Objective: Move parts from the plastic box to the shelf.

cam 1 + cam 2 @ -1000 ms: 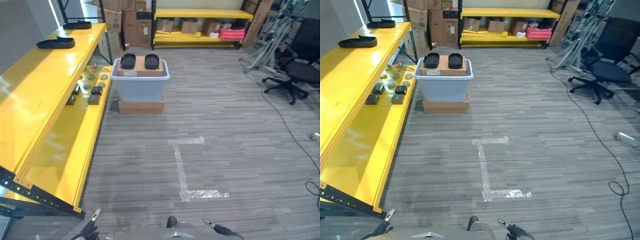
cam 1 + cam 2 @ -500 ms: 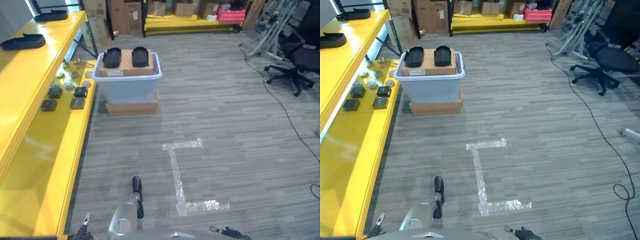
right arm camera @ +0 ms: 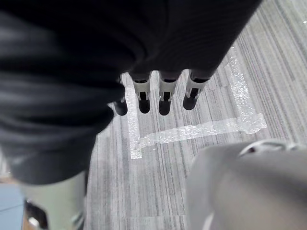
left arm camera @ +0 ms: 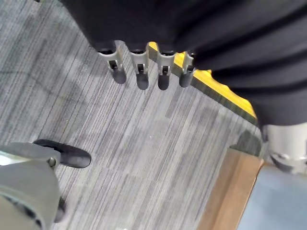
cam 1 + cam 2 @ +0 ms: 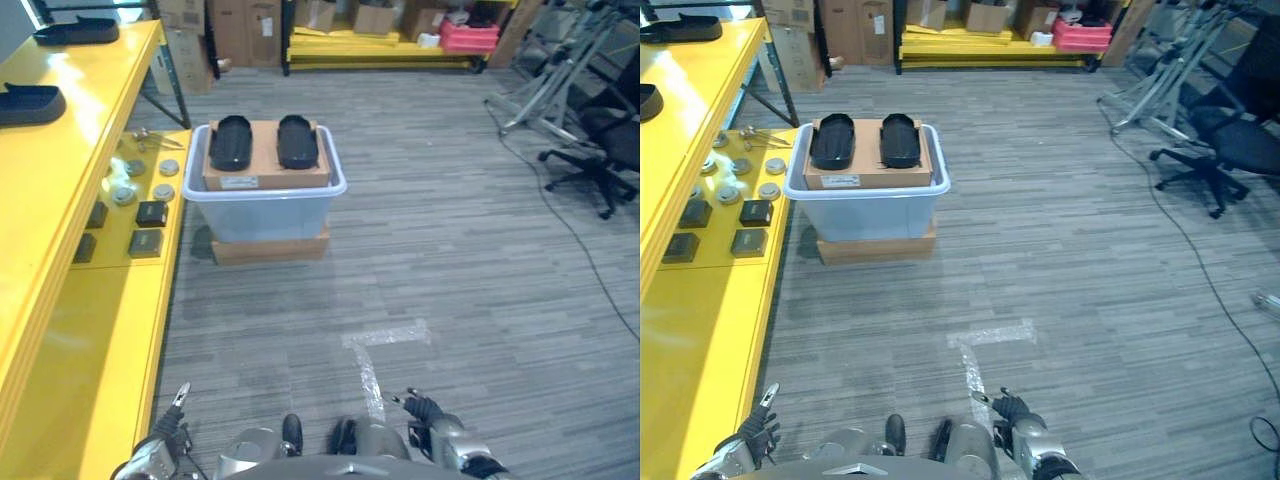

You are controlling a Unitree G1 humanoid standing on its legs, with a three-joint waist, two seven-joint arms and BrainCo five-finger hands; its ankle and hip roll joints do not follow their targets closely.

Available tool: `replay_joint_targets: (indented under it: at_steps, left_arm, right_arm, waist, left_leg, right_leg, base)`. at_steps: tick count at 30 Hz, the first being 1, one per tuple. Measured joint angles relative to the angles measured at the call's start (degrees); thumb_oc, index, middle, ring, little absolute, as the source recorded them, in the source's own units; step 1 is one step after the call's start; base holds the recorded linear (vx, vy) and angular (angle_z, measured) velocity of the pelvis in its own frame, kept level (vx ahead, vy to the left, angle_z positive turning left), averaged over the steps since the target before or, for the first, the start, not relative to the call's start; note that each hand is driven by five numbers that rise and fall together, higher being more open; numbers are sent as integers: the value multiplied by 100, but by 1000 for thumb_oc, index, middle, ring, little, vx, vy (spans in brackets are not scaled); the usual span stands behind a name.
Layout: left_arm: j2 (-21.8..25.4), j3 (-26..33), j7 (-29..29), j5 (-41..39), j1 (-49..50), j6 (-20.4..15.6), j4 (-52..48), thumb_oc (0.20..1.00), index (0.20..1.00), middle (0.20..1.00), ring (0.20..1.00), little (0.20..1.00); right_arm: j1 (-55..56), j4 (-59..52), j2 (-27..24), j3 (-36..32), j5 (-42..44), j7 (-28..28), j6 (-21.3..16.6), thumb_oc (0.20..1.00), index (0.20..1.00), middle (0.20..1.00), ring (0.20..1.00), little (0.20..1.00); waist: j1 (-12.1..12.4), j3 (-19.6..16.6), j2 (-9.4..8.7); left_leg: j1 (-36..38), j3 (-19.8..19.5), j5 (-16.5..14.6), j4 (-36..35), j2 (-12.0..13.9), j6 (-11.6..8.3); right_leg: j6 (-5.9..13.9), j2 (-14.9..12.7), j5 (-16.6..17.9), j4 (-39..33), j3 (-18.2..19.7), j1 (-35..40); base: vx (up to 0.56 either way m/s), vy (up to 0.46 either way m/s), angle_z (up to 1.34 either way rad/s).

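Note:
A pale translucent plastic box (image 5: 335, 186) stands on a flat carton on the floor ahead. Inside it a brown carton carries two black oval parts (image 5: 231, 142) (image 5: 296, 140). The yellow shelf (image 5: 62, 175) runs along the left, with two more black parts (image 5: 30, 103) on its upper level. Small black blocks (image 5: 152, 212) and round pieces (image 5: 164, 167) lie on its lower level. My left hand (image 5: 160, 452) hangs low beside the shelf's edge, its fingers (image 4: 139, 73) straight and holding nothing. My right hand (image 5: 438, 430) hangs low too, its fingers (image 3: 163, 96) straight over the floor tape.
A silvery tape mark (image 5: 385, 335) lies on the grey floor between me and the box. An office chair (image 5: 605, 150) and metal stands (image 5: 545, 90) are at the right. A far yellow rack (image 5: 380, 45) holds cartons.
The whole picture has shifted as the camera moved: the box now looks nearer and more central. Both hands hang low as before and hold nothing.

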Motion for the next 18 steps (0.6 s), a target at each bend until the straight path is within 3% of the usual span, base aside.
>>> replay_joint_targets:
  at_steps: [1,2,3,4,6,7,10,11,12,13,14,15,16,17,18]
  left_arm:
    - [24,16,17,1,22,29,20,1000,1000,1000,1000,1000]
    - [59,7,14,2,17,54,74,1000,1000,1000,1000,1000]
    - [102,-20,11,7,20,58,61,1000,1000,1000,1000,1000]
    - [129,11,9,21,173,39,53,1000,1000,1000,1000,1000]
    - [71,9,-5,88,379,38,-4,1000,1000,1000,1000,1000]
    - [27,9,-10,129,487,36,-9,1000,1000,1000,1000,1000]
    - [-40,15,-8,131,633,30,53,1000,1000,1000,1000,1000]
    - [-27,15,-23,133,618,25,29,1000,1000,1000,1000,1000]
    - [-167,9,-57,134,536,7,7,1000,1000,1000,1000,1000]
    - [-213,15,-104,134,536,0,16,1000,1000,1000,1000,1000]
    - [-279,23,-137,128,591,-19,69,1000,1000,1000,1000,1000]
    - [-333,19,-143,123,708,-40,137,1000,1000,1000,1000,1000]
    - [-391,36,-136,46,823,-122,144,1000,1000,1000,1000,1000]
    - [-407,40,-142,12,771,-136,84,1000,1000,1000,1000,1000]
    - [-437,21,-144,0,611,-165,-44,1000,1000,1000,1000,1000]
  right_arm:
    - [54,57,-1,-9,0,-5,-59,1000,1000,1000,1000,1000]
    - [124,158,27,-80,0,-3,-147,1000,1000,1000,1000,1000]
    - [284,266,89,-235,6,1,-187,1000,1000,1000,1000,1000]
    - [367,350,194,-302,90,4,-208,1000,1000,1000,1000,1000]
    - [502,372,276,-442,106,19,-246,1000,1000,1000,1000,1000]
    - [495,373,267,-461,104,29,-238,1000,1000,1000,1000,1000]
    - [308,618,213,-456,93,120,-254,1000,1000,1000,1000,1000]
    - [235,713,187,-458,90,123,-255,1000,1000,1000,1000,1000]
    - [-22,922,-9,-469,18,123,-258,1000,1000,1000,1000,1000]
    - [-107,1009,-88,-467,-61,126,-253,1000,1000,1000,1000,1000]
    - [-337,979,-202,-444,-144,141,-232,1000,1000,1000,1000,1000]
    - [-334,980,-279,-342,-208,144,-245,1000,1000,1000,1000,1000]
    - [-166,907,-276,-118,-345,134,-208,1000,1000,1000,1000,1000]
    - [-128,920,-282,-195,-343,133,-231,1000,1000,1000,1000,1000]
    - [-145,1232,-271,-428,-342,116,-182,1000,1000,1000,1000,1000]
  waist:
    - [-86,89,-185]
    - [-230,142,-242]
    - [-252,207,-345]
    - [-157,178,-482]
    - [-229,210,-519]
    - [-198,238,-470]
    - [-127,191,-274]
    - [-111,163,-270]
    - [-104,137,-153]
    - [-68,87,-100]
    - [4,11,-52]
    - [91,-196,-89]
    - [180,-432,-175]
    - [178,-443,-131]
    - [322,-302,-143]
  left_leg:
    - [-101,271,-471,480,27,-2]
    - [-268,315,-642,1009,25,388]
    - [-294,214,-875,1297,-132,755]
    - [-196,232,-1009,1418,-176,703]
    - [73,-55,-1201,1550,-91,557]
    - [341,-74,-1202,1439,4,545]
    - [933,-287,-1204,1038,218,374]
    - [1100,-434,-1190,1027,232,332]
    - [1246,-580,-1139,1064,320,142]
    - [1241,-622,-1063,1197,332,9]
    - [978,-603,-612,2036,377,-326]
    - [644,-567,26,2834,449,-293]
    - [-412,-671,1913,4363,575,-191]
    - [-1028,-775,2547,5232,670,-113]
    - [-1829,-771,1556,5930,777,30]
  right_leg:
    - [189,-194,446,-615,214,-83]
    - [382,-460,707,-959,424,-146]
    - [347,-752,992,-1331,515,-242]
    - [222,-930,1218,-1609,570,-423]
    - [145,-882,1441,-1720,492,-325]
    - [-48,-733,1491,-1636,382,-154]
    - [-268,-206,1351,-914,110,372]
    - [-448,-18,1212,-527,70,528]
    - [-935,164,1115,-210,194,607]
    - [-962,168,936,-78,213,631]
    - [-1035,174,801,-162,320,907]
    - [-1003,217,819,-528,409,1208]
    - [-1151,384,694,-836,392,1531]
    - [-1205,471,613,-1068,424,1677]
    - [-1174,557,673,-1281,349,1839]
  base:
    - [450,-255,66]
    - [507,-246,92]
    - [538,-256,68]
    - [782,-364,53]
    - [751,-312,48]
    - [652,-228,31]
    - [476,-158,30]
    - [654,-178,69]
    - [648,-181,60]
    - [563,-166,18]
    - [443,-197,-42]
    - [575,-207,-61]
    - [534,-156,-30]
    - [521,41,7]
    - [343,173,0]
